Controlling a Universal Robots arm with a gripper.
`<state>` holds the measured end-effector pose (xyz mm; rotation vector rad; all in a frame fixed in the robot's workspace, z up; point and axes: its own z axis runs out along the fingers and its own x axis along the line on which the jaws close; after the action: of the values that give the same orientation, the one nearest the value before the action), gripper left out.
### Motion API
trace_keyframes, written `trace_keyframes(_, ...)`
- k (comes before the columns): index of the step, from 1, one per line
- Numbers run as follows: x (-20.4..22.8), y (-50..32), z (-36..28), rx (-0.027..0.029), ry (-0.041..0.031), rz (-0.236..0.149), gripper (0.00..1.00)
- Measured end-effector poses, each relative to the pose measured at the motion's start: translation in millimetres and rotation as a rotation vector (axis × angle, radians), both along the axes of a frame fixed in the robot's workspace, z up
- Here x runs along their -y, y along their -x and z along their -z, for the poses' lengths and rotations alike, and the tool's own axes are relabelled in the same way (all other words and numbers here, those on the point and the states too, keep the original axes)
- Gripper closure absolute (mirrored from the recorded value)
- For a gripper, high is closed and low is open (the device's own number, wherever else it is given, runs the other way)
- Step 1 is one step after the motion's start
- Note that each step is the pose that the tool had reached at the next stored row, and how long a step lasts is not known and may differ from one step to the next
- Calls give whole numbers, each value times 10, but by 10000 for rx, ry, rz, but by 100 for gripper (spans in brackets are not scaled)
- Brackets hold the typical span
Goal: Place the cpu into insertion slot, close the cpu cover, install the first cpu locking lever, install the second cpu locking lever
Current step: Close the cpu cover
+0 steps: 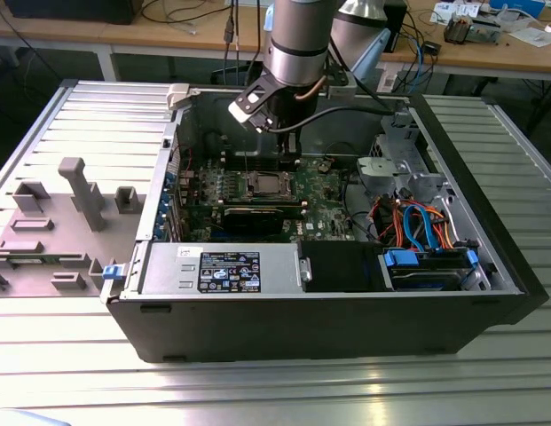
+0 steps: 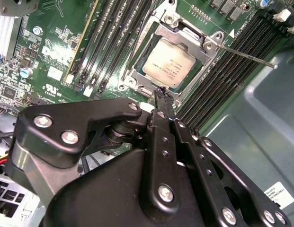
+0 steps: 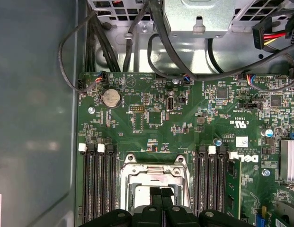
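The cpu (image 2: 168,61) lies flat in the insertion slot (image 2: 127,82). The cpu cover (image 2: 146,49) sits down around it. The gripper (image 2: 164,94) hangs just over the cpu's edge, jaws squeezed together and holding nothing. A thin locking lever (image 2: 246,56) pokes out from a corner near the cpu, pointing away from the jaws.

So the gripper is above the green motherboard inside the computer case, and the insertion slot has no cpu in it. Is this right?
Not fully. The gripper is above the green motherboard inside the computer case, but the insertion slot has the cpu in it; the second wrist view shows its silver-grey top.
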<state>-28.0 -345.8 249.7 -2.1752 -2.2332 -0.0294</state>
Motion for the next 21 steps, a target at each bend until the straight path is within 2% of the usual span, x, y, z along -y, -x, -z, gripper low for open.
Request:
trace_keyframes(10, 12, 33, 3, 0, 0, -8, 89)
trace_keyframes(16, 42, 154, 20, 4, -4, -57, 89)
trace_keyframes(21, 46, 189, 36, 1, 0, -99, 89)
